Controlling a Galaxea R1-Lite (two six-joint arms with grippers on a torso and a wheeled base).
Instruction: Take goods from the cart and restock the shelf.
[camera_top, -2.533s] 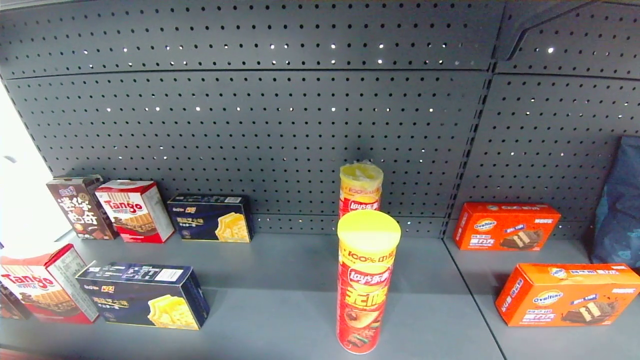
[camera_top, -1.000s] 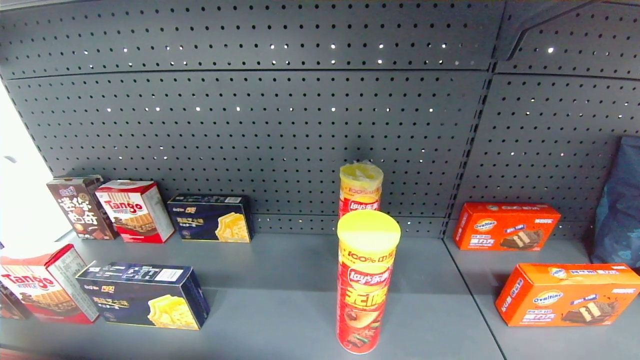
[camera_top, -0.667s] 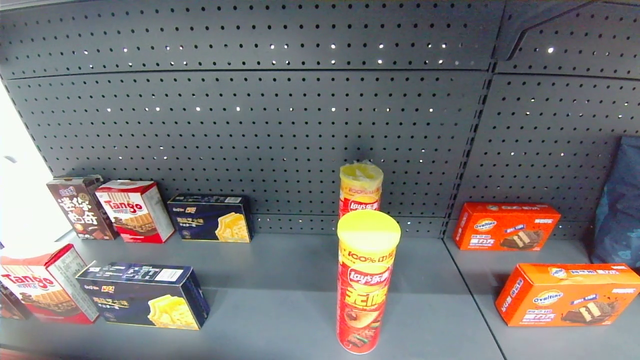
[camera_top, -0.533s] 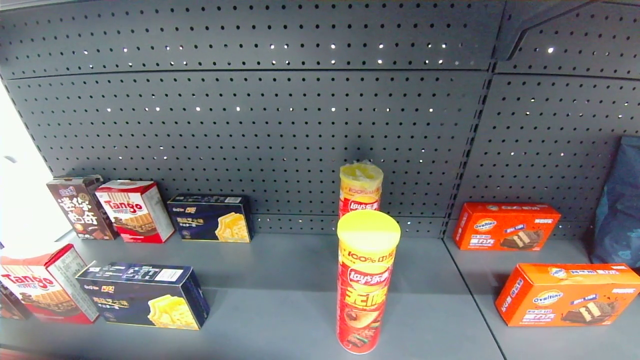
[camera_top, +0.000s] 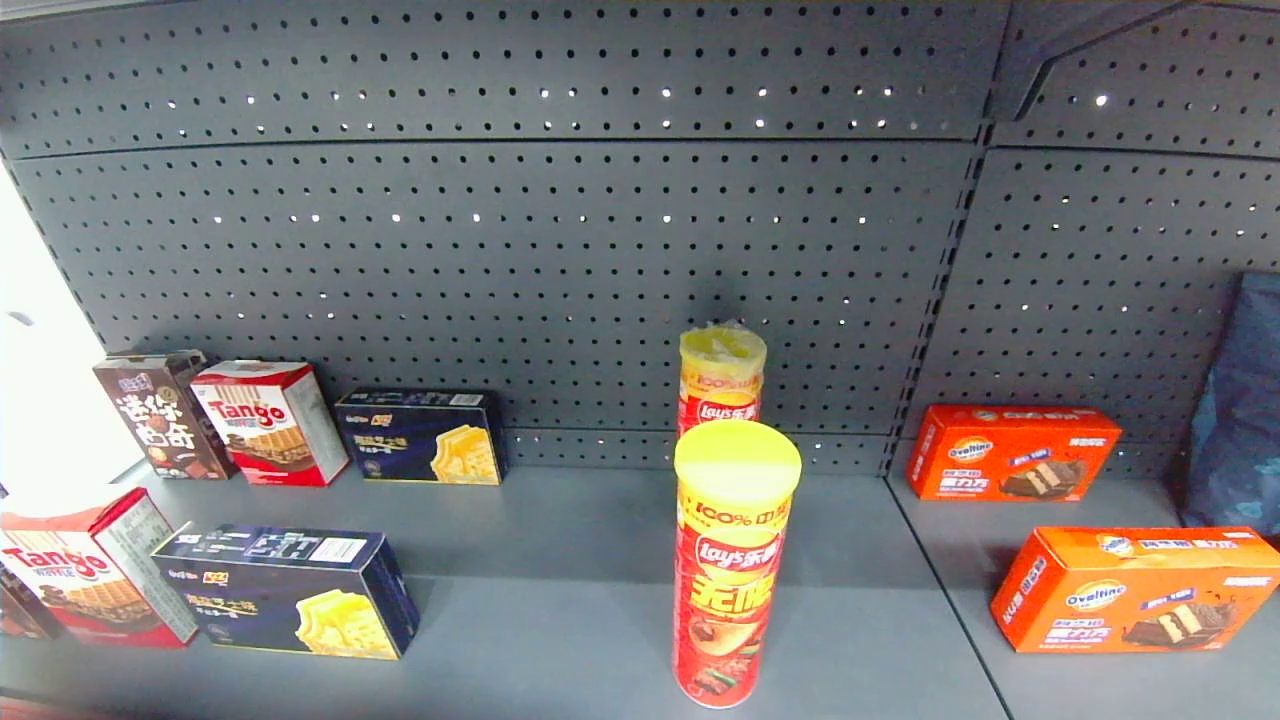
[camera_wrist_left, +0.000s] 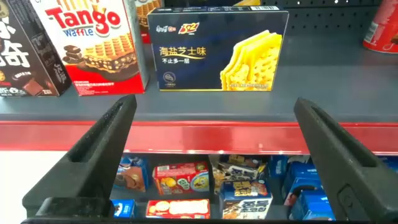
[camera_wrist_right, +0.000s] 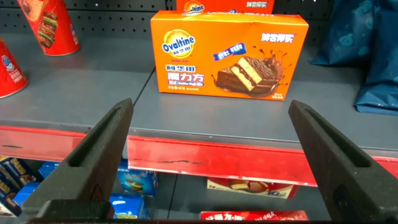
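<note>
The grey shelf (camera_top: 560, 540) runs across the lower half of the head view, backed by a perforated panel (camera_top: 500, 250) that takes up the upper half. Just right of centre a tall red can with a yellow lid (camera_top: 735, 570) stands upright near the front edge, and a second can of the same kind (camera_top: 720, 375) stands upright right behind it against the panel. At the lower left a dark blue box (camera_top: 290, 590) sits just beside a red and white wafer box (camera_top: 95, 565). Behind them, in a row along the panel, stand a brown box (camera_top: 160, 412), another wafer box (camera_top: 268, 420) and another dark blue box (camera_top: 425, 435). At the right, one orange box (camera_top: 1015, 452) stands at the back and a second orange box (camera_top: 1135, 590) stands nearer the front, with a blue bag (camera_top: 1240, 420) at the frame's right edge. The left tool (camera_wrist_left: 214, 106) hangs in front of the shelf's red front strip (camera_wrist_left: 205, 137), its fingers spread wide apart with nothing between them, facing the front dark blue box. Small packets (camera_wrist_left: 186, 180) lie on a level below the strip. The right tool (camera_wrist_right: 209, 104) is likewise spread wide and holds nothing, facing the front orange box.
</note>
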